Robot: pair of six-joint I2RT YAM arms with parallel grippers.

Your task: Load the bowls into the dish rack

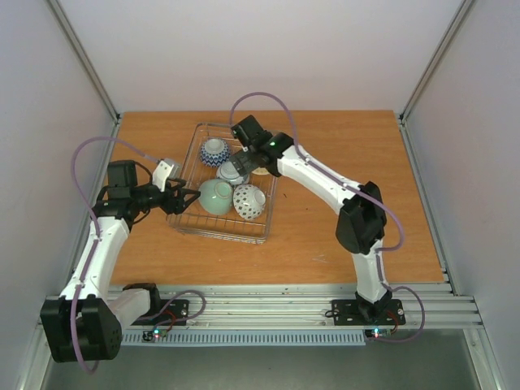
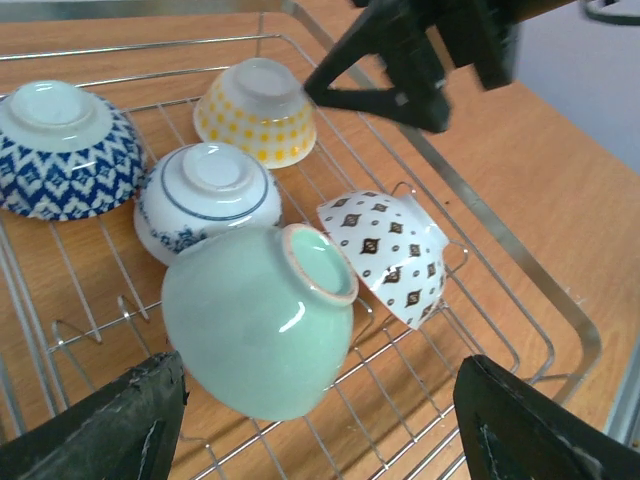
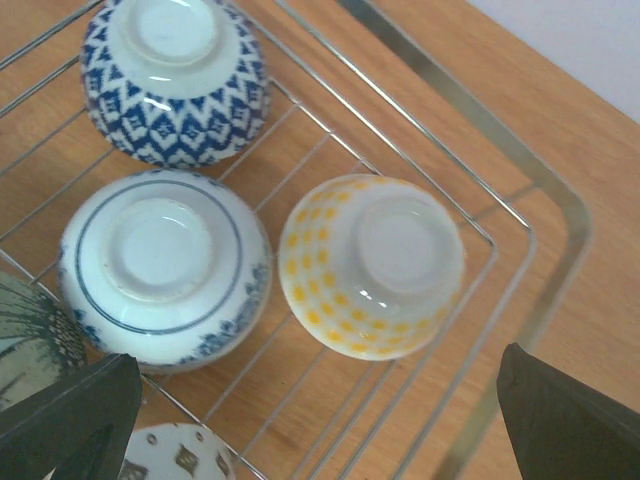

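Plainly, the dish rack (image 1: 221,236) sits left of centre on the wooden table (image 1: 341,162), and five bowls are inside it. Three stand upside down in the far half: a blue zigzag bowl (image 2: 65,150), a white bowl with a blue ring (image 2: 205,200) and a yellow-dotted bowl (image 2: 257,115). In the near half a mint green bowl (image 2: 250,330) lies tipped on its side, with a white diamond-speckled bowl (image 2: 390,255), also tilted, just beside it.

Over the far bowls hangs the right gripper (image 3: 320,355), fingers spread wide with nothing between them. The left gripper (image 2: 322,360) is at the rack's left wall, level with the mint bowl, its fingers also spread and empty.

From above, the right arm covers most of the yellow-dotted bowl and part of the ringed one; the right wrist view shows both whole, foot rings up. Only the left wrist view makes the tilt of the two near bowls clear, and it shows the right gripper dark above the rack's far rim.
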